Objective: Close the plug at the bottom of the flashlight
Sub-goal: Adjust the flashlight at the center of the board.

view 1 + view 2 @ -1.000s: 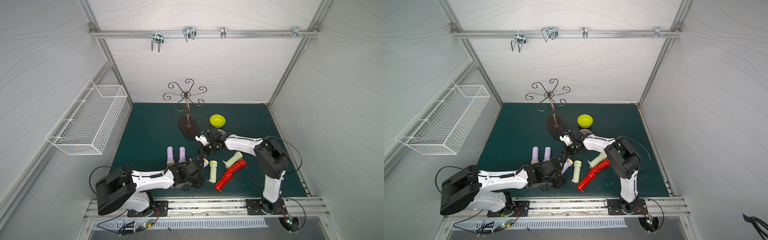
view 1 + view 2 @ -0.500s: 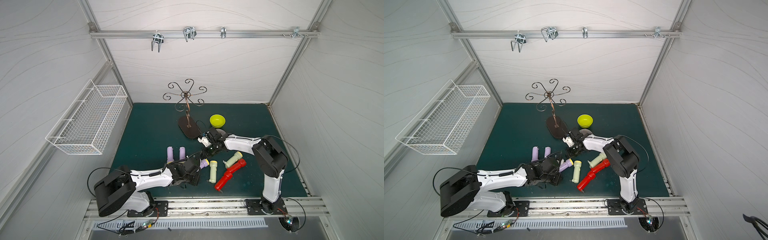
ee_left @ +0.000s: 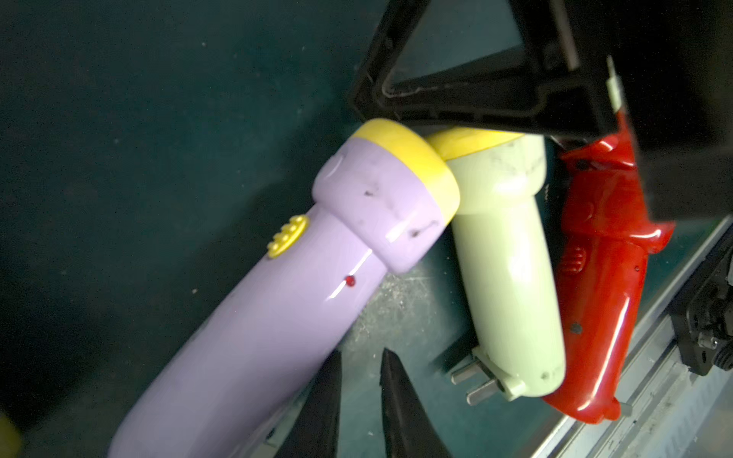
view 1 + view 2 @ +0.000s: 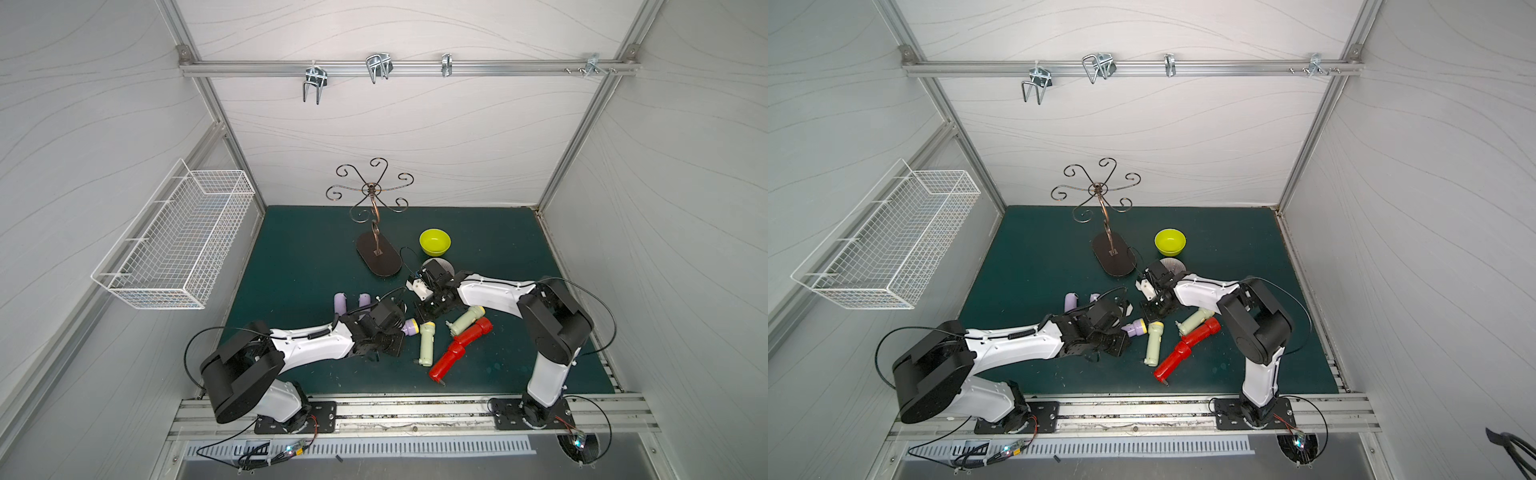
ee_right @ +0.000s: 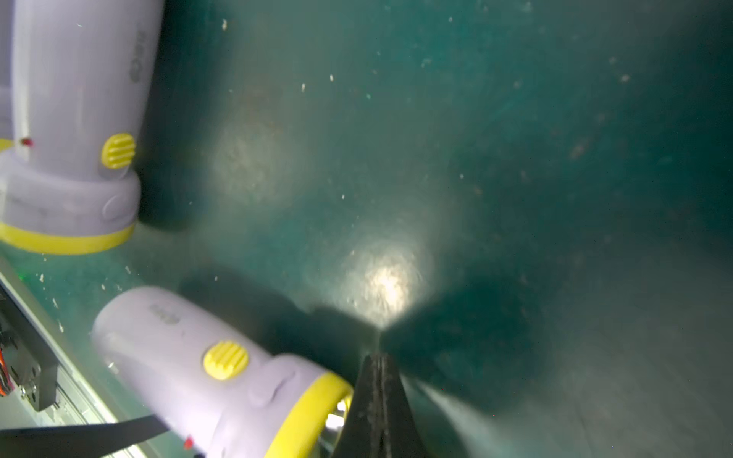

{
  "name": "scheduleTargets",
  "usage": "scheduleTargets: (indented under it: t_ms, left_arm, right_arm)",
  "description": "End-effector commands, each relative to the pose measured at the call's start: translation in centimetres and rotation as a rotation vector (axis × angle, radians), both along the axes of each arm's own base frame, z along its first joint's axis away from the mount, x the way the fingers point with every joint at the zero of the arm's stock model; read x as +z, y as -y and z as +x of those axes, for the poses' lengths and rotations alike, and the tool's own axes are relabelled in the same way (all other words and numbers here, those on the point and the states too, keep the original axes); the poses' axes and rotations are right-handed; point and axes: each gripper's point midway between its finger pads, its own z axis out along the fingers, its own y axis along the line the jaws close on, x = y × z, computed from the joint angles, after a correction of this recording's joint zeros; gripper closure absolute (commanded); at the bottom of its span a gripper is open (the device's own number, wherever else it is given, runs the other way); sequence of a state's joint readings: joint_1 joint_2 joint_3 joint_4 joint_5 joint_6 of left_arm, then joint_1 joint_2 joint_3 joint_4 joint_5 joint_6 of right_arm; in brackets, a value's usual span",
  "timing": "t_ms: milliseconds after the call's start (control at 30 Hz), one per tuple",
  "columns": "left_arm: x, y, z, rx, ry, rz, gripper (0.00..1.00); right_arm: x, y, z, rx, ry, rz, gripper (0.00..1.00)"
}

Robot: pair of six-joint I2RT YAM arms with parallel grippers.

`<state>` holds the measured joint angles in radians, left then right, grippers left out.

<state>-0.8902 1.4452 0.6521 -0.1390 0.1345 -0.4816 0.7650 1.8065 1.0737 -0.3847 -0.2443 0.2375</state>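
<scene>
A purple flashlight with a yellow head ring lies on the green mat, its head poking out past my left gripper. Its bottom end is hidden under that wrist. In the left wrist view the left gripper is shut to a thin gap with nothing in it, and the purple body runs alongside one finger. A pale green flashlight lies next to it with its plug folded out, two metal prongs showing. My right gripper is shut and empty, beside the purple head.
Two red flashlights and a second pale green one lie right of the pair. Two more purple flashlights sit to the left. Behind are a dark scrolled stand, a lime bowl and a grey disc. A wire basket hangs on the left wall.
My left gripper has shifted a little back and turned along the purple flashlight, its jaws narrowing slightly. The right gripper has edged slightly toward the flashlights.
</scene>
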Motion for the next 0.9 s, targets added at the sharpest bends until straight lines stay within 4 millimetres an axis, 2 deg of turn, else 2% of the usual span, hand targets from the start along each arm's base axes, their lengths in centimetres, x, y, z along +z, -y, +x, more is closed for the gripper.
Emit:
scheduleTargets:
  t_ms: [0,100,233,367,467,567,867]
  left_arm:
    - [1.1,1.5,0.9,-0.031,0.021,-0.041,0.77]
    - [1.4,1.9,0.5,-0.041,-0.001,-0.067,0.78]
    - [2.2,1.5,0.1,-0.018,0.000,-0.095,0.79]
    - [2.1,-0.8,-0.7,0.047,0.009,-0.075,0.79]
    - [1.7,-2.6,-1.3,0.094,0.013,-0.059,0.79]
    - [0.9,-3.6,-1.7,0.112,0.012,-0.037,0.83]
    - [-1.9,-3.7,-1.8,0.125,-0.071,0.033,0.87]
  right_arm:
    - [1.1,0.5,-0.3,0.005,0.012,0.008,1.00]
    - [1.5,0.8,-0.1,-0.001,0.032,-0.003,1.00]
    - [2.6,0.6,1.7,-0.016,0.056,0.014,1.00]
    - [3.8,-0.8,2.9,-0.025,0.063,0.068,1.00]
    - [3.8,-1.9,3.2,-0.019,0.047,0.096,1.00]
    - [3.2,-2.8,2.8,0.008,0.035,0.093,1.00]
    - [0.9,-4.2,0.8,0.045,-0.031,0.105,1.00]
